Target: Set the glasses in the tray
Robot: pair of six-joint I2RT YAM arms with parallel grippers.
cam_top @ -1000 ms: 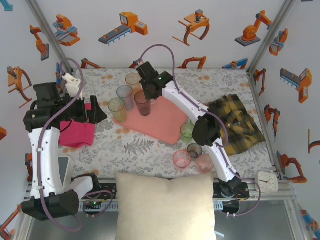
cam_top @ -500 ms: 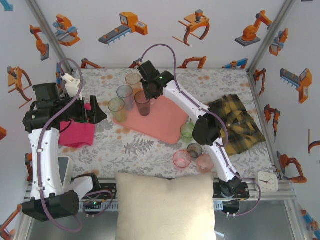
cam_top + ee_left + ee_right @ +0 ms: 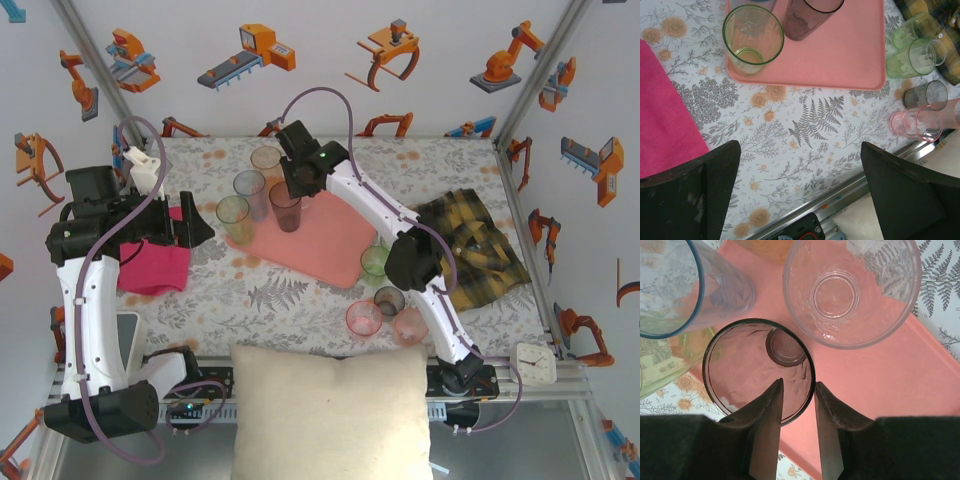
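The salmon-pink tray lies mid-table. A smoky grey glass stands upright on it. My right gripper hangs over this glass with one finger inside the rim and one outside, jaws parted and the inner finger clear of the wall. Beside it stand a clear glass and a bluish glass. A green glass stands on the tray's corner. My left gripper is wide open over bare tablecloth, holding nothing. Off the tray lie two green glasses, a grey one and two pink ones.
A magenta cloth lies at the left under my left arm. A yellow-black plaid cloth lies at the right. A cream cushion sits at the near edge, past the metal table rail.
My right gripper's jaws have spread a little around the smoky glass's rim. Both arms and the glasses stay where they were.
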